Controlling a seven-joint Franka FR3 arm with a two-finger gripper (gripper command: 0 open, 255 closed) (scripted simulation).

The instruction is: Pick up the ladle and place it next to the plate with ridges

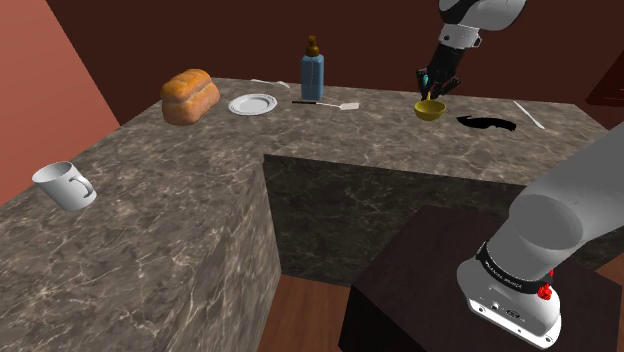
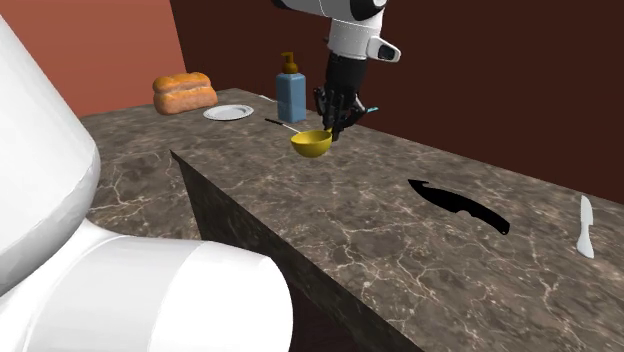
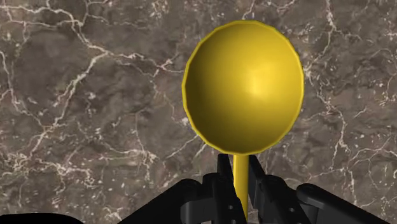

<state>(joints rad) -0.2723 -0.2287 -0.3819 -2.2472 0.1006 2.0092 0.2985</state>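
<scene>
The black gripper point(image 1: 431, 92) points down over the marble counter point(image 1: 180, 230); its two fingers point(image 3: 224, 173) are squeezed tight on the thin handle of the yellow ladle point(image 1: 430, 109); in the wrist view the round bowl sticks out just past the fingertips, over the counter; I cannot tell if the bowl touches the stone. In the shoulder view the white plate with ridges point(image 1: 252, 104) lies at 9 o'clock from the ladle, well apart; a spatula point(image 1: 325, 103) lies between them; a blue bottle point(image 1: 313, 72) stands at 2 o'clock from the plate; a loaf of bread point(image 1: 190, 96) sits at 9 o'clock from the plate; a black knife point(image 1: 487, 123) lies at 3 o'clock from the ladle.
</scene>
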